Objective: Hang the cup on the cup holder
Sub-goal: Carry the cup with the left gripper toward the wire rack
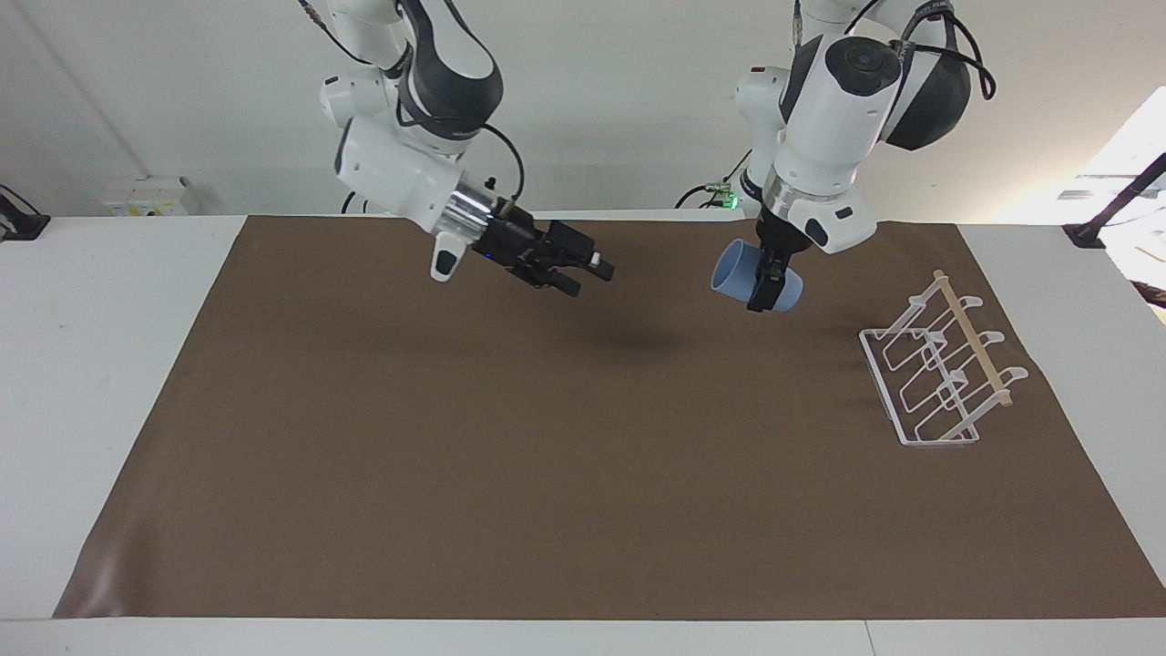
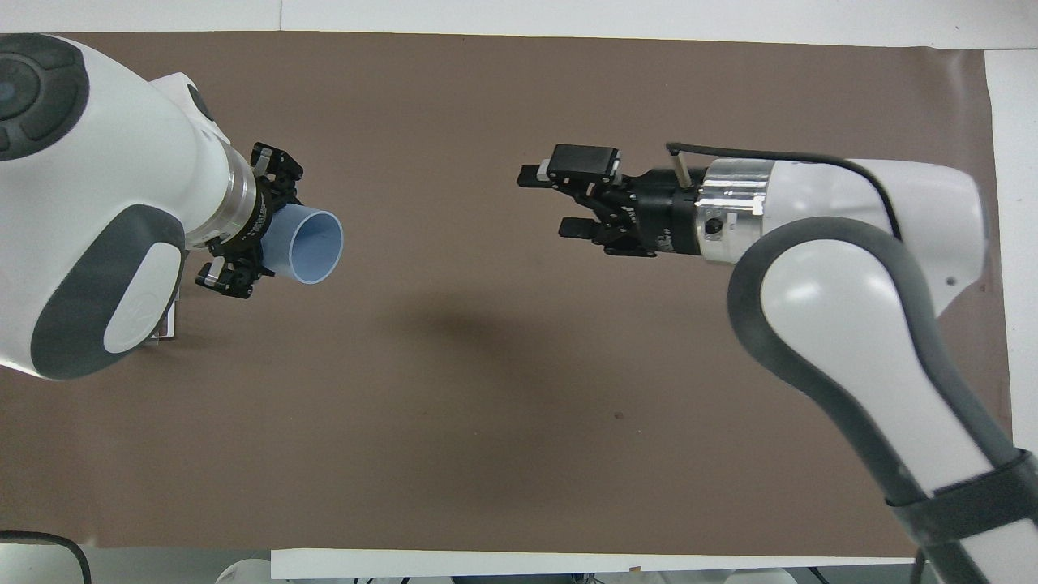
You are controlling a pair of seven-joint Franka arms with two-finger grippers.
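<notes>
The light-blue cup [image 1: 756,276] lies on its side in the air, held by my left gripper [image 1: 763,284], which is shut on its body. The cup's mouth points toward the right arm's end of the table in the overhead view [image 2: 312,243], where the left gripper [image 2: 255,221] clasps its base end. The white wire cup holder [image 1: 938,378] with its wooden rod stands on the mat at the left arm's end, apart from the cup. My right gripper [image 1: 588,276] is open and empty over the mat, also seen from overhead [image 2: 545,203].
A brown mat [image 1: 547,474] covers most of the white table [image 1: 109,364]. In the overhead view the left arm hides nearly all of the cup holder.
</notes>
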